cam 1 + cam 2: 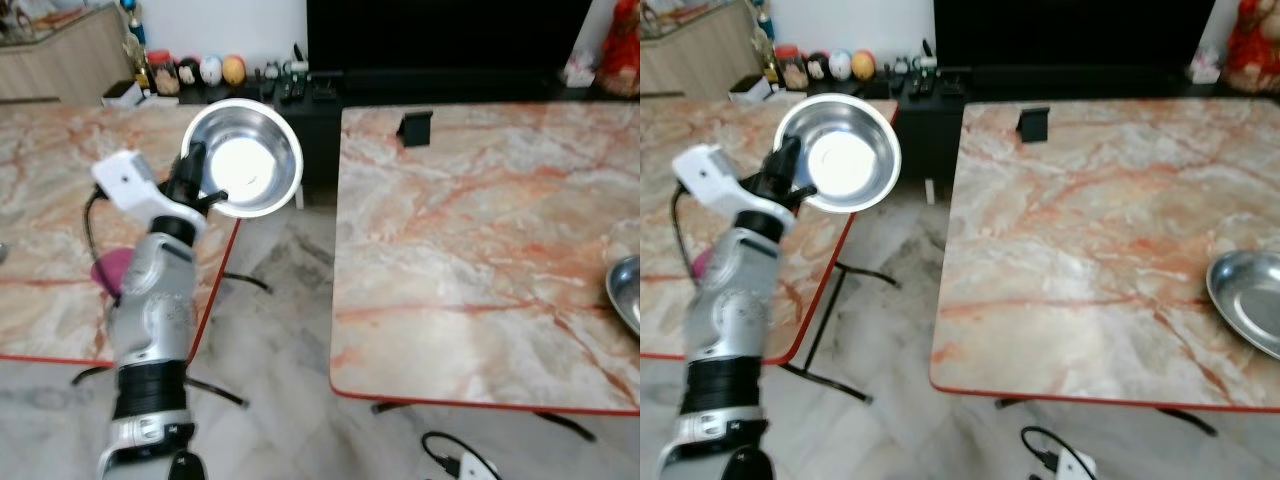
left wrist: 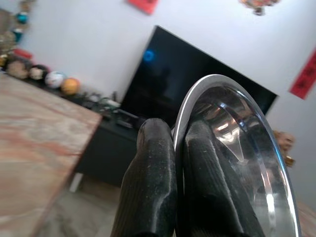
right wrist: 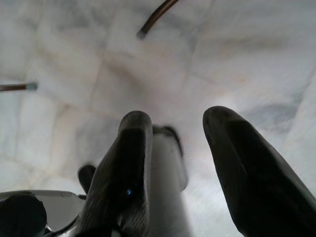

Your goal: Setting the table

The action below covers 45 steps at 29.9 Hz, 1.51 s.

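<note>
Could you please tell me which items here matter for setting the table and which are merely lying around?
For the job:
- steel bowl, clamped in left end effector
- second steel dish
- marble table

Just lying about:
- painted balls
- small black stand
- television

The marble table carried a steel plate at its right edge and a small black stand at its far-left corner.

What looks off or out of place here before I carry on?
The steel bowl in the left gripper is tipped steeply, pinched by its rim over the gap between the tables. A second steel dish sits at the right table's far right side. Nothing looks spilled or damaged.
</note>
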Available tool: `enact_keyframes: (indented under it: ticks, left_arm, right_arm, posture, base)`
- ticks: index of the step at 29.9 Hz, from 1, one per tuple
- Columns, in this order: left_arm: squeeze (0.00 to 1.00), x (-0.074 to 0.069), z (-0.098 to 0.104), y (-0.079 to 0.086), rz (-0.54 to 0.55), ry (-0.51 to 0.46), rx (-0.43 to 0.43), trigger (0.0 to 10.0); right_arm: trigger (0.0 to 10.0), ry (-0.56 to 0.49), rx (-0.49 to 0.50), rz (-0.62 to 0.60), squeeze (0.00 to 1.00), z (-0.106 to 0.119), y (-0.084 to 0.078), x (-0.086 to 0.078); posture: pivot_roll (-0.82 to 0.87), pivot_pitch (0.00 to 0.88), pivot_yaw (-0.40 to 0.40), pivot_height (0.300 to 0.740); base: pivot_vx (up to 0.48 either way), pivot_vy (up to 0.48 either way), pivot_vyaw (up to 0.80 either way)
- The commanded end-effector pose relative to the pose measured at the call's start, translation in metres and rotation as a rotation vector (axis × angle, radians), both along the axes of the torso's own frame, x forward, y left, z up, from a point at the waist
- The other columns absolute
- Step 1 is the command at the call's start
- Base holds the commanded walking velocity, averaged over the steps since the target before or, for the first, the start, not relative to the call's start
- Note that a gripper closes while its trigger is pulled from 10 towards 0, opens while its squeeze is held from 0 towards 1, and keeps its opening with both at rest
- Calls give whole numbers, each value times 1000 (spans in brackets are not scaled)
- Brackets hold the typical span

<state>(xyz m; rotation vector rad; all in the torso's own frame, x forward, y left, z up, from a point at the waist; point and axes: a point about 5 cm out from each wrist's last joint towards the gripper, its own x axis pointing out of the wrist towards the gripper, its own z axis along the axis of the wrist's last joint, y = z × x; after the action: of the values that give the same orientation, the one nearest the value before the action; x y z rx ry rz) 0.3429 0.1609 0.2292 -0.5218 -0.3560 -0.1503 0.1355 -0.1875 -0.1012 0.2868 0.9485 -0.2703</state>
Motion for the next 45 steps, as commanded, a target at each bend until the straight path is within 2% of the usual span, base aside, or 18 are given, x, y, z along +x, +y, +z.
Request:
enact_keyframes:
  ticks: [1, 3, 8, 16, 22, 26, 32, 36, 39, 45]
  left_arm:
    - [0, -2, 7, 11, 30, -29, -9, 10000]
    - [0, -2, 6, 10, 31, -26, -10, 10000]
    - [0, -2, 5, 9, 32, -23, -12, 10000]
    - [0, -1, 4, 11, 49, -9, -7, 10000]
    - [0, -2, 7, 15, 61, -26, -13, 10000]
    - [0, -2, 7, 16, 64, -24, -3, 10000]
    - [0, -2, 8, 12, 51, -26, 11, 10000]
    - [0, -2, 11, 9, 31, -35, 20, 10000]
    - [0, -2, 13, 7, 17, -40, 21, 10000]
    - [0, -2, 13, 5, 2, -38, 22, 10000]
  right_arm:
    - [10000, -2, 13, 8, 0, 0, 5, 2]
    - [10000, 1, 11, 22, 0, 0, 6, 2]
    - [10000, -4, 7, 30, 0, 0, 8, 3]
    - [10000, -17, 7, 32, 0, 1, 12, 5]
    - [10000, -16, 21, -2, 0, 0, 3, -2]
    - [10000, -9, 3, 0, 0, 1, -7, -1]
    - [10000, -5, 4, -1, 0, 1, -7, 1]
    - [10000, -10, 12, 8, 0, 1, -1, 4]
    - [10000, -8, 24, 19, 0, 1, 10, 6]
    - [10000, 8, 31, 27, 0, -1, 20, 4]
  posture:
    - [-1, 0, 23, 666]
    - [-1, 0, 20, 648]
    - [-1, 0, 15, 648]
    - [0, 0, 13, 648]
    - [4, 0, 11, 648]
    - [3, 0, 11, 678]
    - [3, 0, 11, 713]
    - [4, 0, 15, 740]
    - [3, 0, 16, 740]
    - [6, 0, 18, 740]
  base:
    - [0, 0, 0]
    - [0, 0, 0]
    - [0, -288, 0]
    - [0, 0, 0]
    - [0, 0, 0]
    - [0, 0, 0]
    - [0, 0, 0]
    - [0, 0, 0]
    - [0, 0, 0]
    - [0, 0, 0]
